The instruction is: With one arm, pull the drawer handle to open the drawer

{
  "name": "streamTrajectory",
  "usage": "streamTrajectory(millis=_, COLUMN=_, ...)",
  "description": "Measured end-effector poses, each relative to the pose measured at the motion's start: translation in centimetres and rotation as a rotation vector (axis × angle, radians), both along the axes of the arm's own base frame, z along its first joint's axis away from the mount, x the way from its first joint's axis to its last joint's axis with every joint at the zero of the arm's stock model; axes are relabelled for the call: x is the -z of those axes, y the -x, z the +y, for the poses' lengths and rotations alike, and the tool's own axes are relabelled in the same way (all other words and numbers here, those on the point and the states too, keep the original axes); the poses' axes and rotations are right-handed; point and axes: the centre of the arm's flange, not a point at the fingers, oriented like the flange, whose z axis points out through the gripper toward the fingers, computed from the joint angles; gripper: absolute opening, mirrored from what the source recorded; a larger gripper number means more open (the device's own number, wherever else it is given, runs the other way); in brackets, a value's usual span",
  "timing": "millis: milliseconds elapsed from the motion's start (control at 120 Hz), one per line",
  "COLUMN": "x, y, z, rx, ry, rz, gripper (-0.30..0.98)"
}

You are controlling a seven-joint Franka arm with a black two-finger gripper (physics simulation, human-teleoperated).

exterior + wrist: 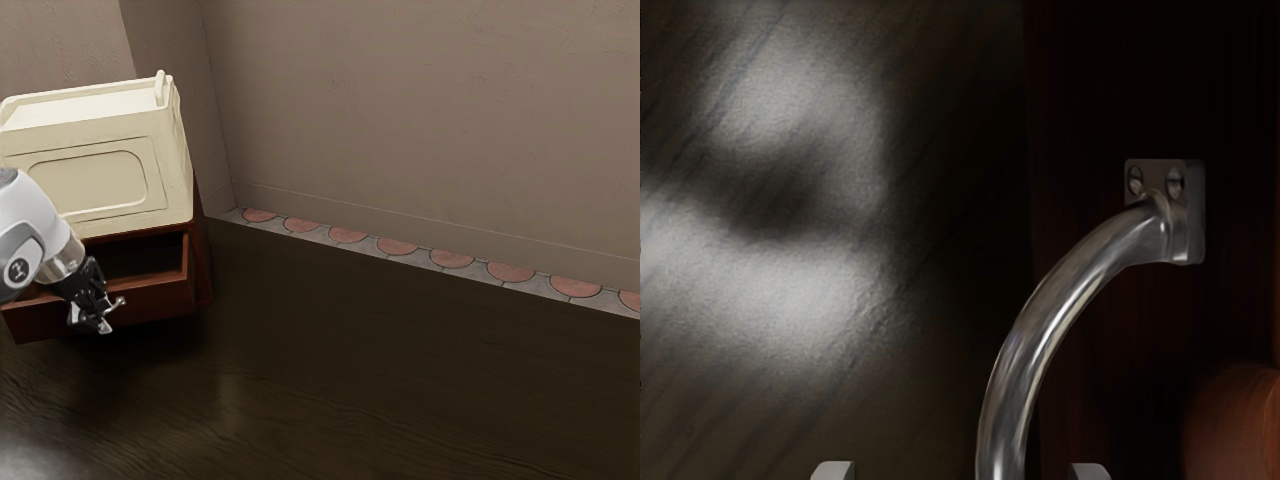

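End effector (92, 308) is at the near face of the drawer (158, 301), exterior view's left; fingers (833, 472) stand apart, with the curved metal handle (1032, 335) between them; wrist view has a gap on each side of it, no clamp. Handle is on the drawer front, its mount screwed to the dark wood; drawer is partly out, a dark cavity showing behind the front's top edge; cream cabinet body (90, 188) sits above, its lower edge over that cavity. Counter (390, 385) stretches from the drawer front toward the near side, and wide toward the exterior view's right; its far edge slants along the tile strip (397, 247), coming nearer toward the exterior view's right; wall (430, 120) rises beyond the strip; cabinet's far side is near the wall corner.
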Motion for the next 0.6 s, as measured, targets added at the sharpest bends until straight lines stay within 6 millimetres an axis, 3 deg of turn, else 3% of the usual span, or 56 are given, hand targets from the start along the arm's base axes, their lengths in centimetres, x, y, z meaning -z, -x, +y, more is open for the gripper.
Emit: streamTrajectory(millis=600, x=-0.7, y=1.9, z=0.8, rx=-0.013, ry=0.015, rz=-0.026, gripper=0.22)
